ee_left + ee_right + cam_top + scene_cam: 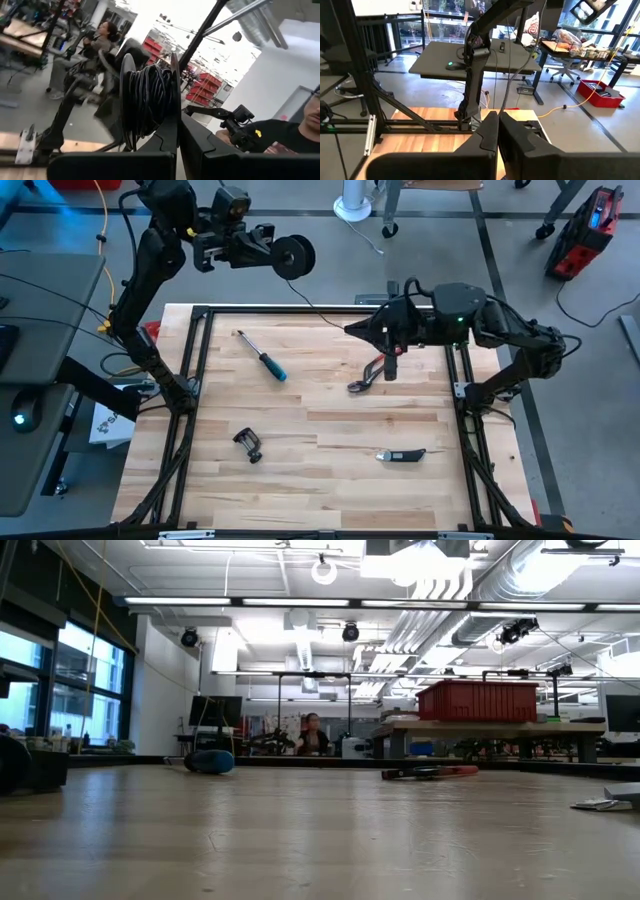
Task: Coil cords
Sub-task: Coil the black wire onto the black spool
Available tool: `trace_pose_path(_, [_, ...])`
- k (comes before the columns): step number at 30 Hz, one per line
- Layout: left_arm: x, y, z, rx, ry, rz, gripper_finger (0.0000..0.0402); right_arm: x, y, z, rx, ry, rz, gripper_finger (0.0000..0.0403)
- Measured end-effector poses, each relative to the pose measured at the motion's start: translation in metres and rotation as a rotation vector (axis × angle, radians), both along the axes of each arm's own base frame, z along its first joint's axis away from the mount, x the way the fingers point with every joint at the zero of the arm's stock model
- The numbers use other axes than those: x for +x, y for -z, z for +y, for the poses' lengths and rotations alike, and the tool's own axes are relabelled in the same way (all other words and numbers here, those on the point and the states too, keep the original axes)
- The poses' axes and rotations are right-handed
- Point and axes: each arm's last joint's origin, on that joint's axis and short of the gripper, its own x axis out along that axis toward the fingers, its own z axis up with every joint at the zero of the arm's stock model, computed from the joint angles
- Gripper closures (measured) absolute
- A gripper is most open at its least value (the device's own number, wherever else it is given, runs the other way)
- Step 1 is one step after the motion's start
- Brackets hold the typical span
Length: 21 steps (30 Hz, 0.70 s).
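Observation:
A small round black reel [293,256] with dark cord wound on it [147,95] hangs in the air past the table's far edge, held by my shut left gripper [262,246]. From the reel a hair-thin cord [322,308] slants down over the far edge to my right gripper [349,329]. That gripper hovers over the table's far right part, pointing toward the left edge, its fingers shut [498,131]. Neither gripper shows in the low view. My left gripper pinches one flange of the reel at its rim [176,112] between its two fingers, coming about level from the table's left. The reel stands on edge, lifted clear of the table. My right gripper is shut on the thin cord's free stretch [503,107] at its fingertips, coming level from the table's right. The cord runs up from the fingers toward the reel, clear of the table.
On the wooden table [330,480] lie a blue-handled screwdriver [264,357], red pliers [371,374] under my right arm, a small black clamp [248,444] and a utility knife [402,455]. A black frame [196,370] borders the table. A person [295,130] is beyond the table.

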Motion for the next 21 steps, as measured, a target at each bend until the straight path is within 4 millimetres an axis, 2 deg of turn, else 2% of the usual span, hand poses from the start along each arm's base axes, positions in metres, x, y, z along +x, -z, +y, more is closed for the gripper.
trace_pose_path(5, [-0.002, 0.011, 0.003, -0.033, -0.041, 0.093, 0.0401, -0.018, -0.023, 0.010, 0.015, -0.039, -0.069, 0.0402])
trace_pose_path(10, [-0.002, 0.029, 0.005, -0.078, -0.084, 0.229, 0.0401, -0.036, -0.044, 0.015, -0.043, 0.007, -0.116, 0.0402])
trace_pose_path(17, [0.006, 0.035, -0.009, -0.076, -0.052, 0.273, 0.0401, -0.050, -0.059, 0.011, -0.118, 0.068, -0.152, 0.0402])
trace_pose_path(21, [0.017, 0.037, -0.021, -0.108, 0.000, 0.301, 0.0401, -0.051, -0.062, 0.007, -0.137, 0.110, -0.166, 0.0403])
